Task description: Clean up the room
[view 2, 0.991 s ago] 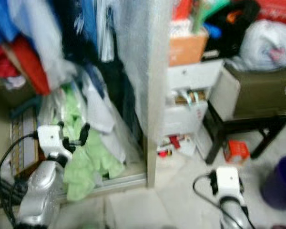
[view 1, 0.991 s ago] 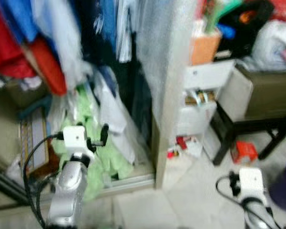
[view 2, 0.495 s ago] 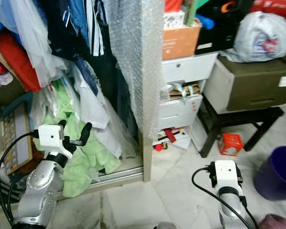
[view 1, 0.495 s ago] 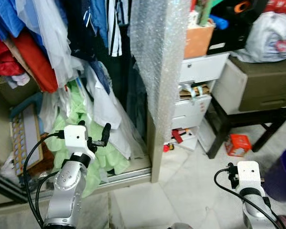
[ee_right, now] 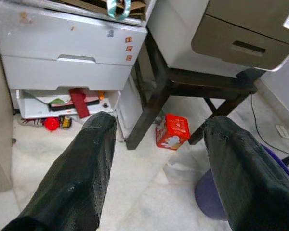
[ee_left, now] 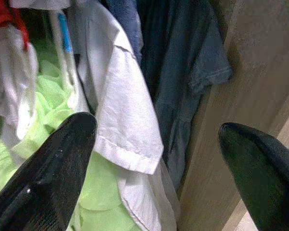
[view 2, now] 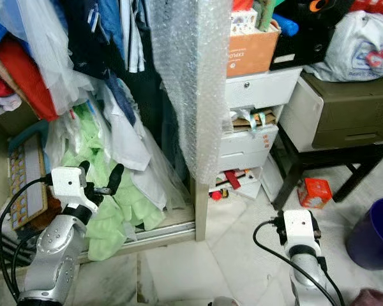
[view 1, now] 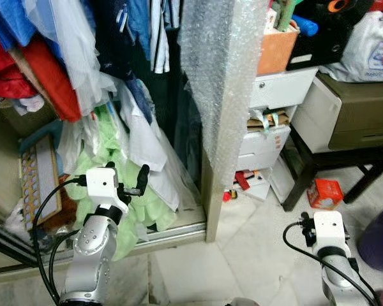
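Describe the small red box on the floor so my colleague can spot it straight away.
Start at the dark wooden stool carrying the grey-and-olive cabinet, right of the white drawers. The red box lies on the pale floor between its legs. It is the only red carton there, larger than the red bits under the drawers.

A pale marble-tiled floor [view 1: 242, 255] is seen under even indoor light. An open wooden wardrobe [view 1: 212, 210] is crammed with hanging clothes, and its upright edge is wrapped in clear bubble wrap [view 1: 220, 76]. Beside it, a white drawer unit [view 2: 255, 121] is placed, next to a dark wooden stool [view 2: 319, 162] on which a beige-and-brown cabinet [view 2: 345, 115] is carried.
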Tool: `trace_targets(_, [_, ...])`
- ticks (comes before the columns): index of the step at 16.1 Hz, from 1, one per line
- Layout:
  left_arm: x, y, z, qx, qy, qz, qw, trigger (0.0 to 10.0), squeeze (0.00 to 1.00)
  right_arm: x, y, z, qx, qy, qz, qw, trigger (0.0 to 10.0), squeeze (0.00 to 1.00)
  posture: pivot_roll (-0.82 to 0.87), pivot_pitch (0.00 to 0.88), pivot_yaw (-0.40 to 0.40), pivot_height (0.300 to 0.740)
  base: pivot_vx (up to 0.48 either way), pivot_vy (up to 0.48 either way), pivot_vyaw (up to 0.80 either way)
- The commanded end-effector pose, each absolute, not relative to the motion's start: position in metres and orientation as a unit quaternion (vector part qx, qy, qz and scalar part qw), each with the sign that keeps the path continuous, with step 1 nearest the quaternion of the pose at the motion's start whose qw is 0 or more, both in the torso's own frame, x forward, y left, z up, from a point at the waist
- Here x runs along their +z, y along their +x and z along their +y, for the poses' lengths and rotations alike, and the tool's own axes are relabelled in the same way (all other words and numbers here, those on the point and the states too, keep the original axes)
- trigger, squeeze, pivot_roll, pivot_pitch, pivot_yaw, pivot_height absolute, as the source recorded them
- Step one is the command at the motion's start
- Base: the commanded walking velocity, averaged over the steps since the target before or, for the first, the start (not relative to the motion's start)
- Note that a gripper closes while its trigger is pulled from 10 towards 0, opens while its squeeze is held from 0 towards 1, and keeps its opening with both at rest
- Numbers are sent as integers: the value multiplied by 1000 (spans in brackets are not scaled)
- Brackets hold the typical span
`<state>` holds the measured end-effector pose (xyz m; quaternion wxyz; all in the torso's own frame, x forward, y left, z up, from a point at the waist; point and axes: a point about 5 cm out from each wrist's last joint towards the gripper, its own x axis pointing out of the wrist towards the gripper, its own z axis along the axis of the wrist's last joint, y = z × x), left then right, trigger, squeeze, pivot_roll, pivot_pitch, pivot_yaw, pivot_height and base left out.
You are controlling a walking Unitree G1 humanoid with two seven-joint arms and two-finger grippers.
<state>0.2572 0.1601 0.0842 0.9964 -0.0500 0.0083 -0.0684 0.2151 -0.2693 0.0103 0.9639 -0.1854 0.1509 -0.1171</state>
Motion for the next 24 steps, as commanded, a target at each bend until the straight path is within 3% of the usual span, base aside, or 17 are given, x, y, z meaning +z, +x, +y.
trace_targets(1, [84,256,161,-69,-44,11,997,10000,0,7,213,-270,-114,-186,157,963,10000,0,-90,0,43,740,0,0,-613])
trace_targets(8, [87,254,158,-91,-47,2,995,10000,0,6,214,-269,-108,-187,154,964,10000,0,-90,0,44,740,0,0,-59])
trace_targets(16, [87,254,156,-98,-54,0,994,10000,0,7,215,-265,-90,-201,146,964,10000,0,-92,0,44,740,323,0,102])
trace_targets(24, [83,255,160,-55,-58,16,997,10000,0,7,216,-266,-84,-206,143,964,10000,0,-92,0,39,740,86,0,0])
